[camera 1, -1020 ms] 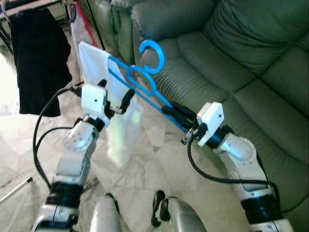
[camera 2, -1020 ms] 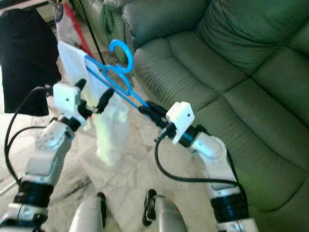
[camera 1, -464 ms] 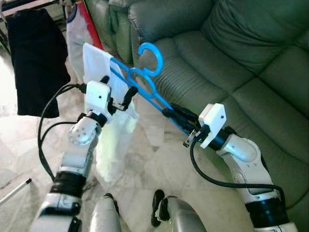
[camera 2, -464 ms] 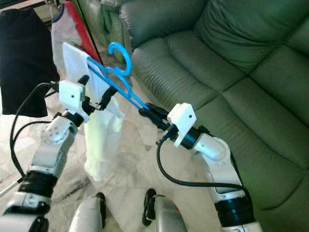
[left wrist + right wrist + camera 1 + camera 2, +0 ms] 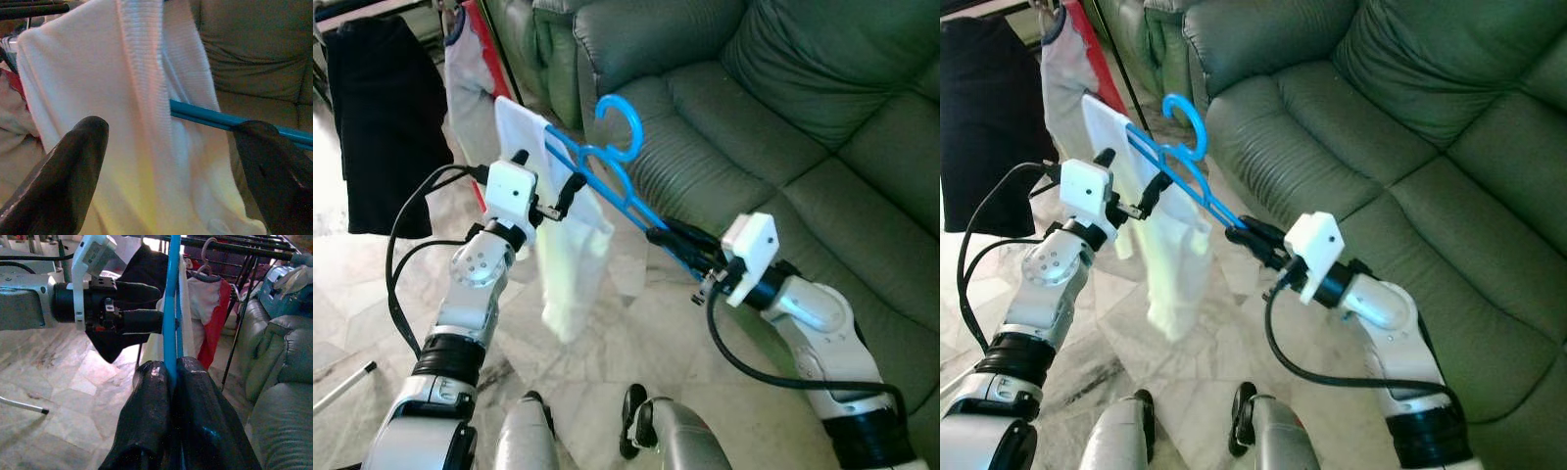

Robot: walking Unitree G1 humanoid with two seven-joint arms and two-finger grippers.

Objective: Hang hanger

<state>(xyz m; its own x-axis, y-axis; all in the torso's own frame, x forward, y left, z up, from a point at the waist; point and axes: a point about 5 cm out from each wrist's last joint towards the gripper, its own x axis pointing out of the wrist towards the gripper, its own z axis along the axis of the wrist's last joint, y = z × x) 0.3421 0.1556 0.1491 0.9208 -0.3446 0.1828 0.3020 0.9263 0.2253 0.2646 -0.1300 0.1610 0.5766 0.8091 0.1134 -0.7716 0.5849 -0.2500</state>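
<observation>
A blue plastic hanger (image 5: pixel 622 122) carries a white garment (image 5: pixel 570 264) that droops over its far arm. My right gripper (image 5: pixel 671 238) is shut on the hanger's near end, holding it slanted up toward the drying rack. In the right wrist view the hanger's bar (image 5: pixel 171 308) runs up from between the pressed fingers (image 5: pixel 151 396). My left gripper (image 5: pixel 548 176) is open at the garment's top edge. In the left wrist view the white cloth (image 5: pixel 122 98) and blue bar (image 5: pixel 205 115) lie between its spread fingers (image 5: pixel 73 166).
A green sofa (image 5: pixel 783 108) takes up the right side. A drying rack (image 5: pixel 234 247) at the far left holds a black garment (image 5: pixel 391 127) and a red and white one (image 5: pixel 470 59). Marble floor (image 5: pixel 636 343) lies below, with a thin white stick (image 5: pixel 342 387) at the left.
The white garment has swung and now hangs narrower, nearer the hanger's middle. My left gripper has edged slightly right at the cloth. The right gripper still holds the hanger, shifted slightly right.
</observation>
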